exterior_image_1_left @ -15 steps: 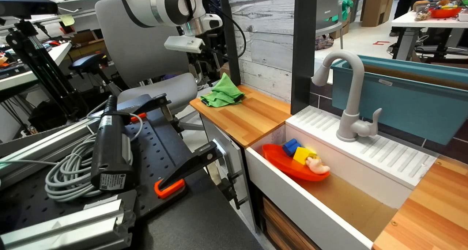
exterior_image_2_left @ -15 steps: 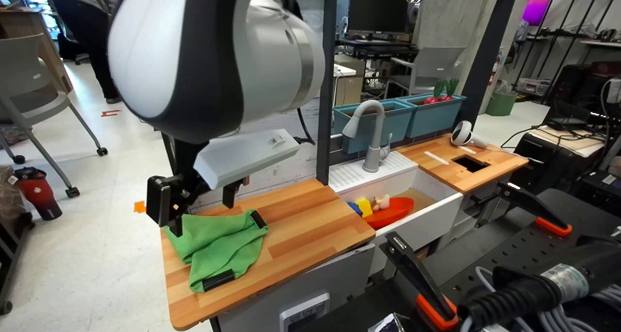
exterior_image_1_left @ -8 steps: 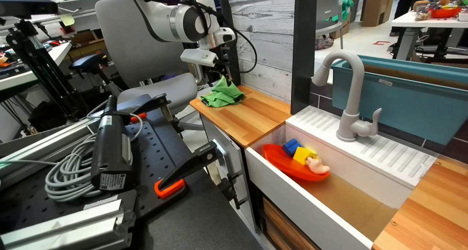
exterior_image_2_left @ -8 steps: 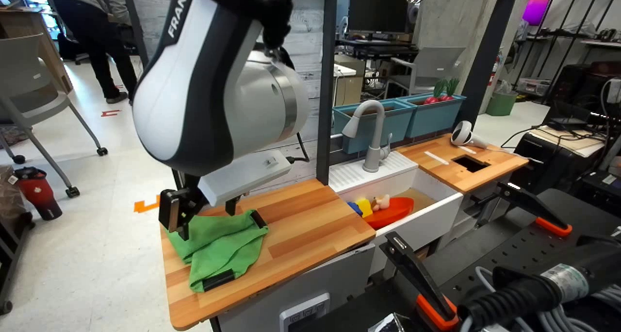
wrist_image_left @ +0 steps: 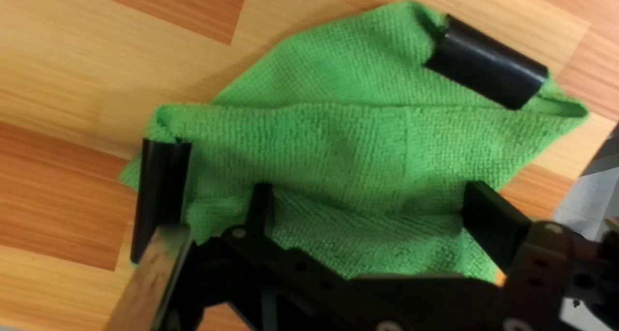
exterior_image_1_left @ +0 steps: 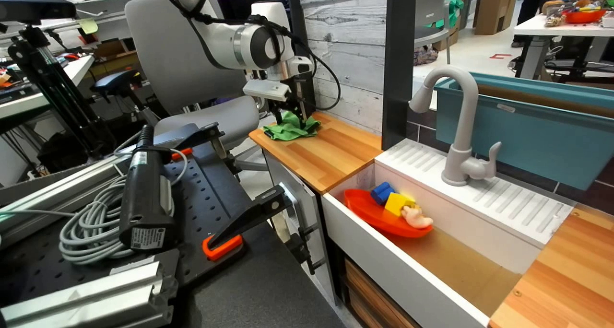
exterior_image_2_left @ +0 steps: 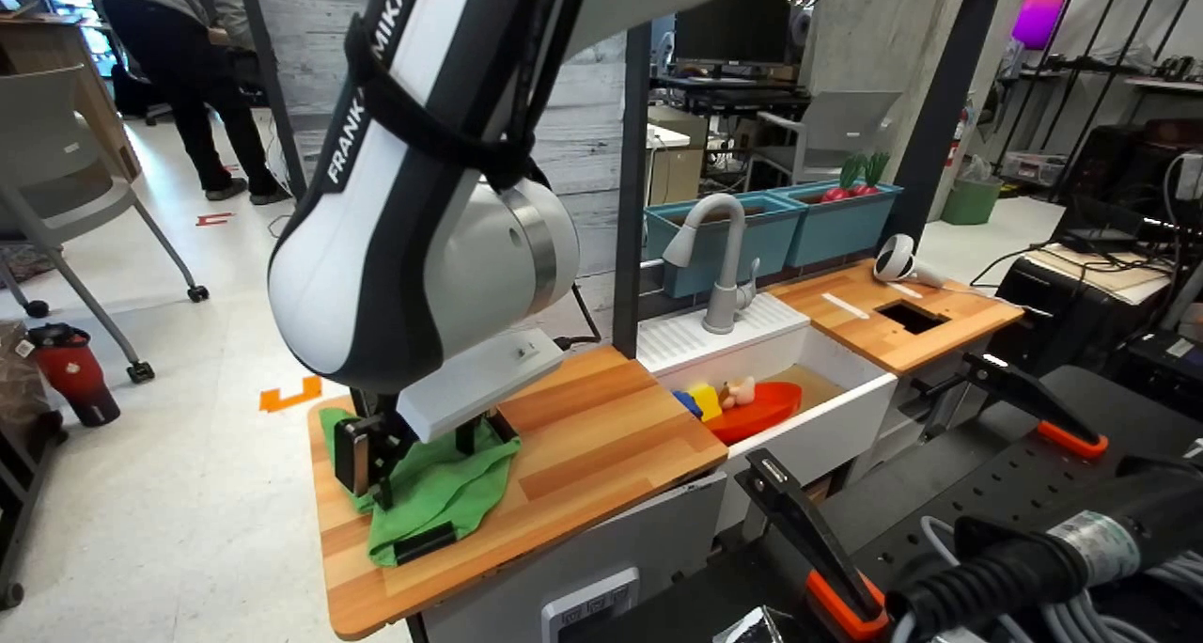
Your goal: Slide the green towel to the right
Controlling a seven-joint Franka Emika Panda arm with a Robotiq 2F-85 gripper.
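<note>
In an exterior view, left to right: claw, spread wide, nothing gripped; green towel beneath, laid crumpled at nine o'clock on the counter. Approach is judged complete; grip and slide towards three o'clock are judged outstanding.

One towel — two planters

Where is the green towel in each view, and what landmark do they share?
In an exterior view: green towel, slightly above and left of centre.
In an exterior view: green towel, lower left, partly hidden by the hand.
Wrist view: green towel, across the middle.
Shared by all: the wooden countertop beneath it.
</note>
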